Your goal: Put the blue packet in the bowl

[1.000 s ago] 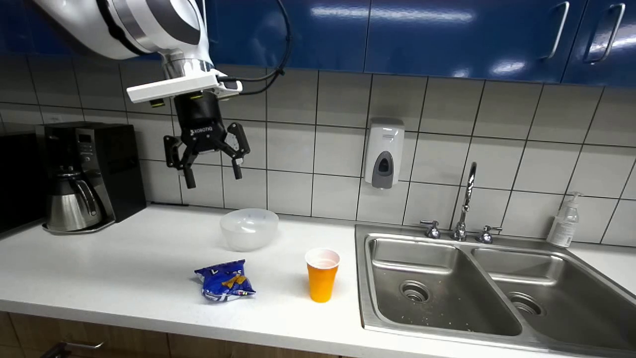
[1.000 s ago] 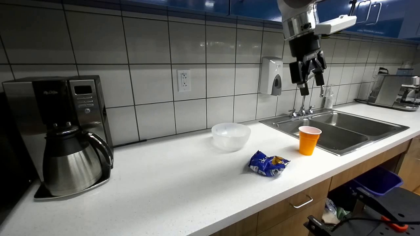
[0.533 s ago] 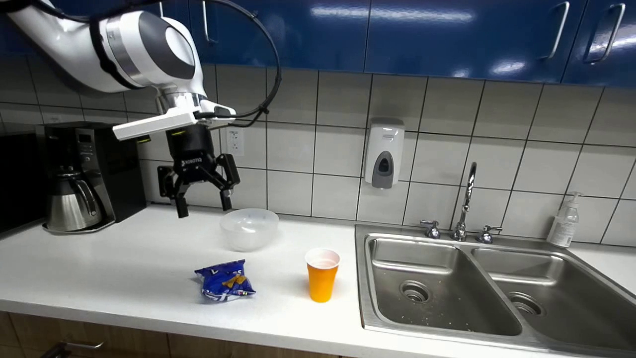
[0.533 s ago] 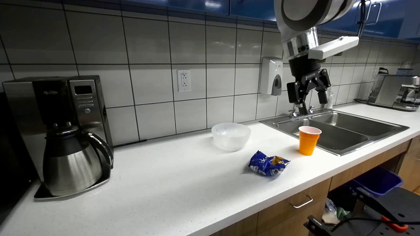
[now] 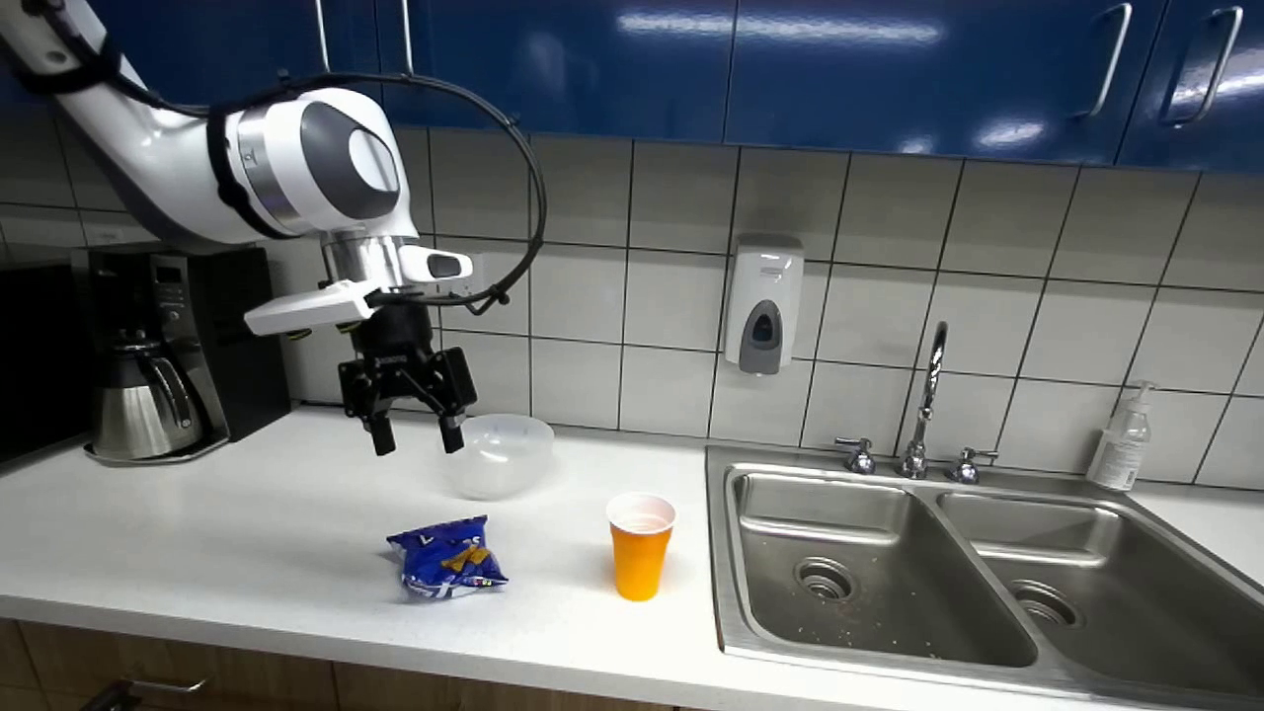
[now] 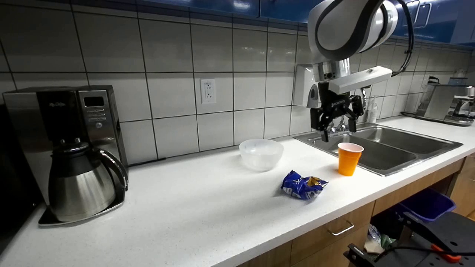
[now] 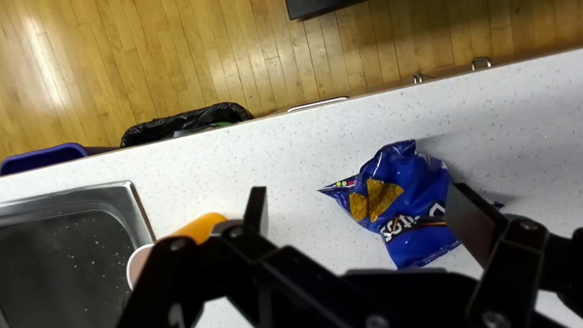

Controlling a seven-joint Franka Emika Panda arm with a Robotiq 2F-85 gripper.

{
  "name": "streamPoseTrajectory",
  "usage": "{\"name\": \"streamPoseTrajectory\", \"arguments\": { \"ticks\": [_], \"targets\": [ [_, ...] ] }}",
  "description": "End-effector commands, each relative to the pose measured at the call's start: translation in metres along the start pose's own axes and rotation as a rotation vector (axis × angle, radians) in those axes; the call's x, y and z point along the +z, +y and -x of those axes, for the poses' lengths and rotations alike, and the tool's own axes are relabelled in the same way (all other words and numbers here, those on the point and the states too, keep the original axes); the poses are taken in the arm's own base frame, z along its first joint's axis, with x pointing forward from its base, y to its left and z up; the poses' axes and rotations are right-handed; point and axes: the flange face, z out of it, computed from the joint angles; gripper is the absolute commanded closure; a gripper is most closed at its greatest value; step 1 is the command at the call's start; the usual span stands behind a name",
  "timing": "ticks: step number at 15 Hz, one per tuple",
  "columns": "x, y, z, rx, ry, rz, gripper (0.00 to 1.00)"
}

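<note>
Work surface is a white speckled counter (image 5: 217, 533) set against a tiled wall (image 5: 583, 296) under blue cabinets (image 5: 889, 69); the wrist view also takes in a wooden floor (image 7: 159, 54) beyond the counter edge. The bowl (image 5: 504, 459), whitish and translucent, stands upright near the wall. A coffee maker (image 6: 100, 122) with a steel carafe (image 6: 81, 196) stands well to one side of the bowl; a two-basin steel sink (image 5: 726, 553) is set in on its opposite side, where a soap dispenser (image 5: 764, 301) is fixed to the wall. An orange cup (image 5: 640, 555) stands upright on the sink side of the bowl and forward of it. The blue packet (image 5: 447, 558) lies on the counter in front of the bowl, outside it and apart from it, printed face partly visible in the wrist view. The gripper (image 5: 417, 437) hangs above the counter with its tips downward, hiding part of the bowl in an exterior view. Its fingers (image 7: 471, 223) are spread wide with a broad gap between them, clear of both packet and bowl.
</note>
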Motion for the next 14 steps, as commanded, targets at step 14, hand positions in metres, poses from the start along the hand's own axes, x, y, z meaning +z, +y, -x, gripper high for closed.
{"name": "streamPoseTrajectory", "arguments": {
  "ticks": [14],
  "targets": [
    [0.095,-0.041,-0.063,0.446,0.070,-0.117,0.00]
  ]
}}
